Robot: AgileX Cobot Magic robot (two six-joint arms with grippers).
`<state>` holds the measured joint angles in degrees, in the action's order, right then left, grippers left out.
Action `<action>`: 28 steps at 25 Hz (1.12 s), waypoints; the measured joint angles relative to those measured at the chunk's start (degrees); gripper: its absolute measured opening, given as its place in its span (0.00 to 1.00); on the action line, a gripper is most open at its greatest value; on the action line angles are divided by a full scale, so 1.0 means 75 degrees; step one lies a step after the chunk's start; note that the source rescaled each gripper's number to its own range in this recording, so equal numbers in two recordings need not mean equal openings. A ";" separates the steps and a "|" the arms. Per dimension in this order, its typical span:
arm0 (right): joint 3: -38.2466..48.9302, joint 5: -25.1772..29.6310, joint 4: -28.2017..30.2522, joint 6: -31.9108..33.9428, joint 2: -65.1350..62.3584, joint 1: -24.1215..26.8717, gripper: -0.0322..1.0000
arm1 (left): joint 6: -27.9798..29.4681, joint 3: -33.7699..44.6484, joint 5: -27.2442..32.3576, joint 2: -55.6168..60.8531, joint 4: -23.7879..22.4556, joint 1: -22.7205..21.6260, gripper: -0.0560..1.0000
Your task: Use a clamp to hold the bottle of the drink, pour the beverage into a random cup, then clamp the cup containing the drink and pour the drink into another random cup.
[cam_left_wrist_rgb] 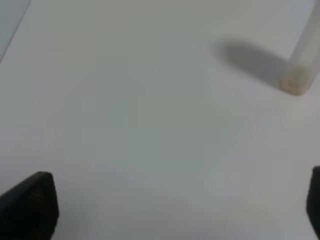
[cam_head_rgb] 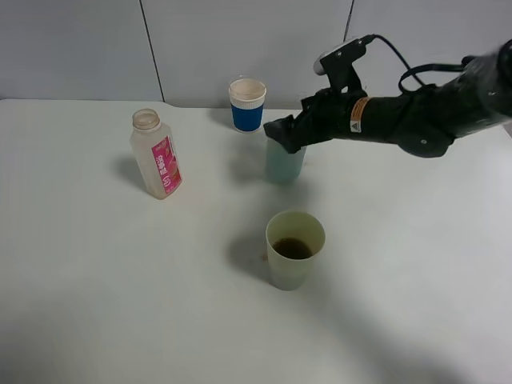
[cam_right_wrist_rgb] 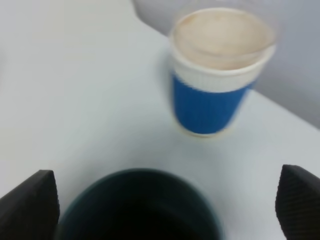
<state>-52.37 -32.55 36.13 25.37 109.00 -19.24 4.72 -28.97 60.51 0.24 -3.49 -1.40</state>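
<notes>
The empty-looking drink bottle (cam_head_rgb: 156,156) with a pink label and no cap stands upright at the left. Its base shows in the left wrist view (cam_left_wrist_rgb: 299,75). A pale yellow-green cup (cam_head_rgb: 294,248) near the front middle holds a little dark drink. A teal cup (cam_head_rgb: 284,164) stands behind it. My right gripper (cam_head_rgb: 282,134) is open just above the teal cup's rim, which lies between the fingertips in the right wrist view (cam_right_wrist_rgb: 140,185). My left gripper (cam_left_wrist_rgb: 170,215) is open and empty over bare table, away from the bottle; the exterior view does not show it.
A blue-and-white paper cup (cam_head_rgb: 247,104) stands at the back, just beyond the teal cup, and shows in the upper middle of the right wrist view (cam_right_wrist_rgb: 215,75). The white table (cam_head_rgb: 96,304) meets a grey wall at the back.
</notes>
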 joint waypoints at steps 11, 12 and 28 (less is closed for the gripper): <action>0.0000 0.2928 -0.0129 0.0303 -0.2531 0.0000 0.56 | 0.0000 0.0000 0.0000 0.0000 0.0000 0.0000 1.00; 0.0000 0.3330 -0.0195 0.0303 -0.3008 0.0000 0.56 | 0.0000 0.0000 0.0000 0.0000 0.0000 0.0000 1.00; 0.0005 0.7315 -0.2790 -0.2080 -0.6316 0.1150 0.56 | 0.0000 0.0000 0.0000 0.0000 0.0000 0.0000 1.00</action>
<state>-52.33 22.31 15.21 9.77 61.63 -10.62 4.72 -28.97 60.51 0.24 -3.49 -1.40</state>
